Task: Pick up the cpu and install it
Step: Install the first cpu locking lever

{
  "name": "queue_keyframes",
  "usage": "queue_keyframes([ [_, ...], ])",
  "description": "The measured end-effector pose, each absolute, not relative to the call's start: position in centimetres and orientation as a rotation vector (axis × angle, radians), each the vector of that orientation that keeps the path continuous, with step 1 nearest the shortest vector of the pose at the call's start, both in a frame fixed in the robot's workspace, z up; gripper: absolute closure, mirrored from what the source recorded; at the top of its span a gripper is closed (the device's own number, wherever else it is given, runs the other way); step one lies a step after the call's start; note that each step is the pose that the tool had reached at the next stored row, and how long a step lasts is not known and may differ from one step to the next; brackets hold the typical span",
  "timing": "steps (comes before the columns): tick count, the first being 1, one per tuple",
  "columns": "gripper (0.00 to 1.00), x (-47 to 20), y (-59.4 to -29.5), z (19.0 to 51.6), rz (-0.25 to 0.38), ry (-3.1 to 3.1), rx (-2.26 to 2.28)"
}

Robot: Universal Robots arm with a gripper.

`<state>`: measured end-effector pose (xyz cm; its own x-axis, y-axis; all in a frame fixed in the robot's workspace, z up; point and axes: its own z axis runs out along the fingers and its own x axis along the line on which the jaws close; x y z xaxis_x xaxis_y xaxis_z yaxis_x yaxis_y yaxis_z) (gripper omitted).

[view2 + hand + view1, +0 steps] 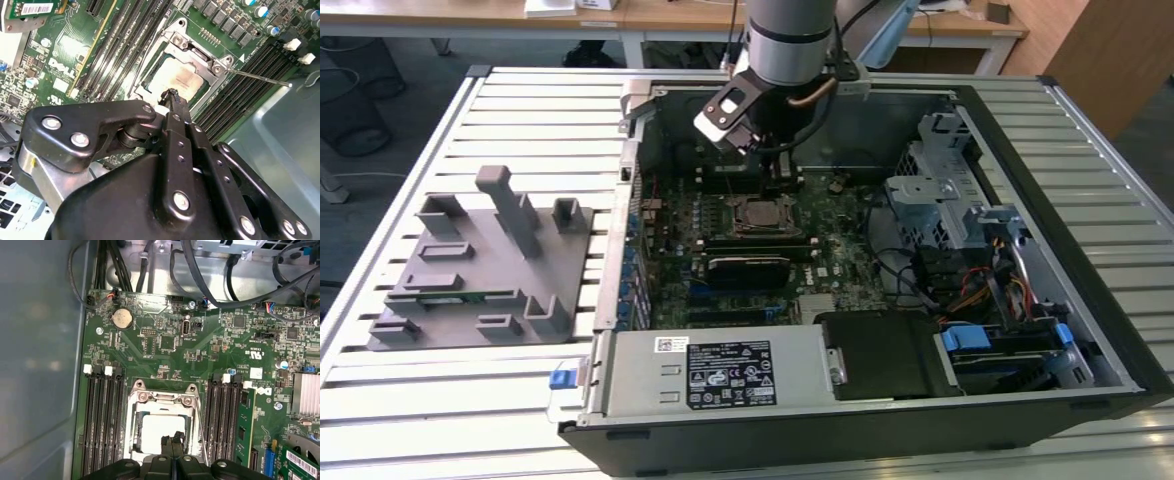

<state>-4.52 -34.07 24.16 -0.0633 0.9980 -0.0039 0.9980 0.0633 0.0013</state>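
Hovering with the gripper (173, 440) fingers pressed together over the cpu (159, 429), which sits in its socket (163, 412) at board centre, we judge it best kept square.

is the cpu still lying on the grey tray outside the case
No, in the first wrist view the cpu sits inside the metal-framed socket on the motherboard, with the gripper just over it.
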Motion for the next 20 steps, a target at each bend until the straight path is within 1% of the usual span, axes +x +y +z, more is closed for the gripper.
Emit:
queue_keyframes([
  [20,0.89,-4.57,-34.11,24.18,-0.003,2.596,1.762],
])
